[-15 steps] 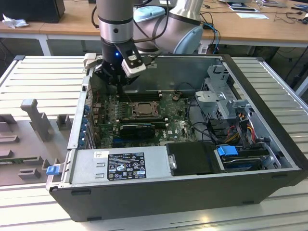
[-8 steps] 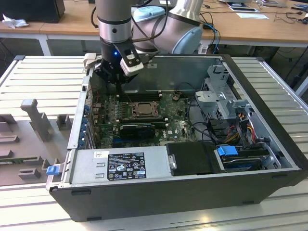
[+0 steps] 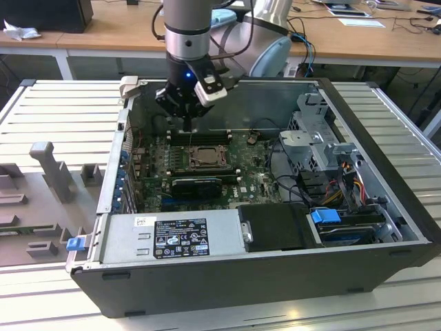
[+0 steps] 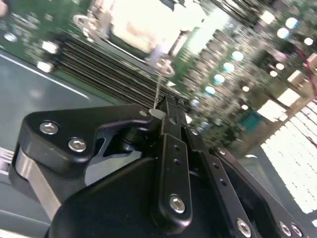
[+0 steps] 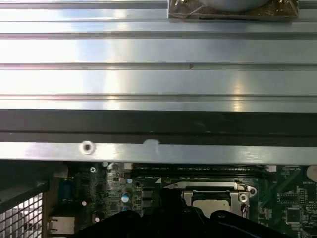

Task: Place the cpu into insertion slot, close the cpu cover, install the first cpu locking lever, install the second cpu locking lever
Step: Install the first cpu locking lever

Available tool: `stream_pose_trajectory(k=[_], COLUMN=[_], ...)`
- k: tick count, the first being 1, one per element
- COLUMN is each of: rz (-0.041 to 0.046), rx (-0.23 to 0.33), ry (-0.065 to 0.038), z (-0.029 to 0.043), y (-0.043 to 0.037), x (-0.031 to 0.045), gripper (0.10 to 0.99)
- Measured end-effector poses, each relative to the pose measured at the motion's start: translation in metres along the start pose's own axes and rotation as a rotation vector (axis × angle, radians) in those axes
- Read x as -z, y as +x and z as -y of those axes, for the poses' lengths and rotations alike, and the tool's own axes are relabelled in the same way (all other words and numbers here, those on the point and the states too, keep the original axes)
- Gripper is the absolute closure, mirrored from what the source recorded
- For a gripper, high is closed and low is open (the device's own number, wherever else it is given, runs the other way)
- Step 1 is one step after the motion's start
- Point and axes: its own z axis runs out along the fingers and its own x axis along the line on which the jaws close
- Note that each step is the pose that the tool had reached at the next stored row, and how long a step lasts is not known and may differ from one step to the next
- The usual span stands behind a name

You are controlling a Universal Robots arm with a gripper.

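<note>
Gripper: my gripper (image 4: 166, 106) is clenched, its fingertips pinched on a thin wire locking lever (image 4: 158, 87).
Where I am: in the exterior view I hang low inside the open computer case (image 3: 386, 172), over the memory slots (image 3: 200, 136).
Chip: the cpu (image 5: 210, 202) lies flat in the insertion slot (image 3: 191, 158), its pale top showing through the frame's window.
Cover: the cpu cover (image 5: 200, 185) looks folded down over the chip, as far as I can judge.
Direction: in the exterior view the slot lies just beside my fingertips, on the camera's side and slightly toward that view's right.
Lever axis: the wire runs straight out from my fingertips toward the slot, looped end farthest from me.
Which lever: first or second, I cannot tell.
</note>
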Motion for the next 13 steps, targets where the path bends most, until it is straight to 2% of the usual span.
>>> stream_pose_trajectory(k=[2, 3, 4, 5, 6, 7, 9, 13], rz=[-0.0009, -0.0008, -0.0011, -0.0003, 0.0023, 0.0172, 0.0201, 0.0197], rx=[0.0, 0.0, 0.0, 0.0, 0.0, 0.001, 0.006, 0.013], ry=[0.0, 0.0, -0.007, -0.02, -0.026, -0.033, -0.032, -0.031], z=[0.0, 0.0001, 0.0003, 0.0006, 0.0009, 0.0018, 0.0014, -0.0034], y=[-0.0102, -0.0195, -0.0212, -0.0212, -0.0212, -0.0209, -0.0228, -0.0358], x=[-0.0014, -0.0024, -0.0027, -0.0029, -0.0029, -0.0037, -0.0082, -0.0175], gripper=[0.98, 0.98, 0.98, 0.98, 0.98, 0.98, 0.98, 0.98])
